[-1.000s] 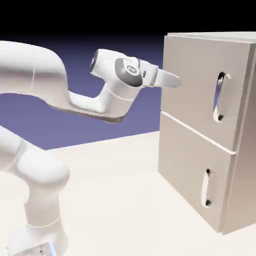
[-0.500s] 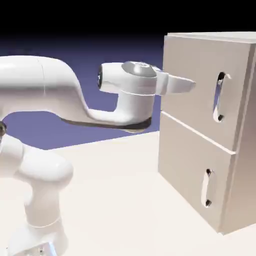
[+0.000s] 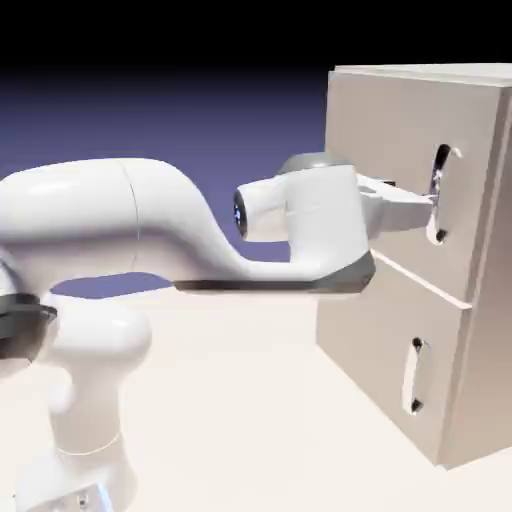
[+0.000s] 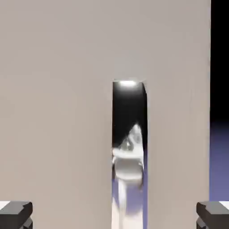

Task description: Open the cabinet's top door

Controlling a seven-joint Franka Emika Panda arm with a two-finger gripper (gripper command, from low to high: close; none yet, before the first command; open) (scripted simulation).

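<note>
Pincer (image 3: pixel 428 200) advanced — spread wide | curved silver handle (image 4: pixel 128 154) | flat beige top door (image 3: pixel 395 190)

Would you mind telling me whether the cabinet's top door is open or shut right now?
Shut. The top door sits flush with the cabinet front, in line with the lower door, with no interior showing.

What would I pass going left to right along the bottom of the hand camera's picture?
Left dark finger tip → plain front of the top door → its shiny vertical handle → more door panel → right finger tip, set against the blue backdrop past the door's edge.
</note>
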